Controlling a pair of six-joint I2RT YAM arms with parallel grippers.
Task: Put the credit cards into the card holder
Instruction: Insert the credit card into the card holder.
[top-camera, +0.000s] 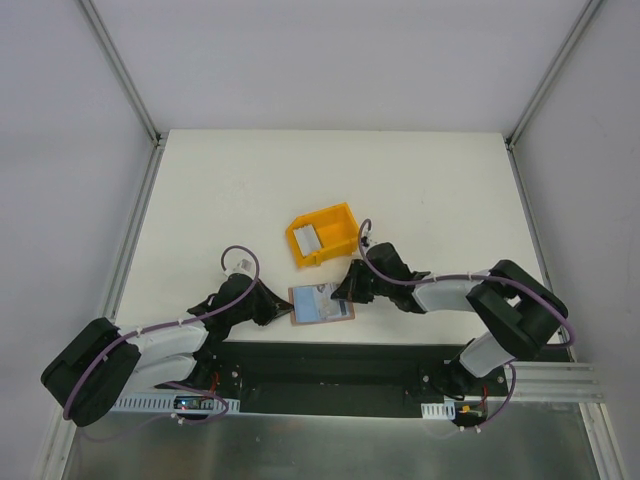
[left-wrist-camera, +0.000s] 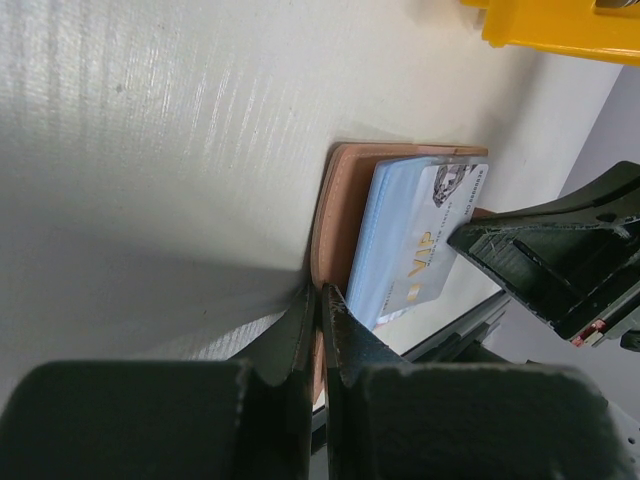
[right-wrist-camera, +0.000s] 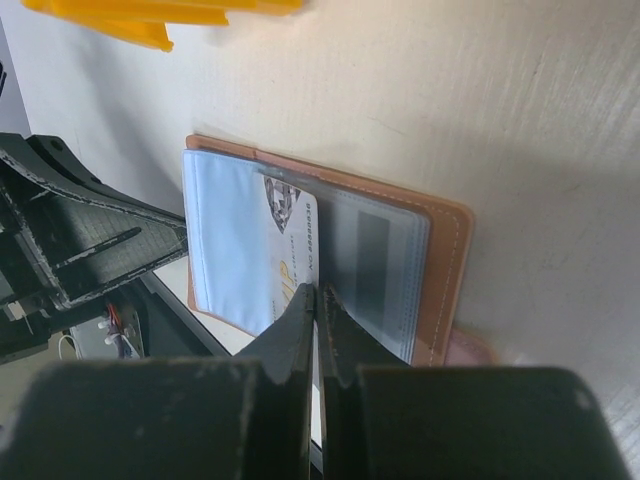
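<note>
With the left tool (left-wrist-camera: 320, 295) clamped on the card holder (left-wrist-camera: 332, 190), the right tool (right-wrist-camera: 318, 297), clenched shut, gripped a credit card (right-wrist-camera: 235, 235) that likely needed sliding deeper in.

Brown card holder (right-wrist-camera: 445, 270) lying open and flat, pale blue credit cards (right-wrist-camera: 240, 240) overlapping on its inner face

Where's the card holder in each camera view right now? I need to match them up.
Top external: card holder low centre, just nearer than the yellow bin.
Left wrist: card holder centre; bin top right.
Right wrist: card holder centre-right; bin top left.
Shared landmark: the yellow bin.
</note>
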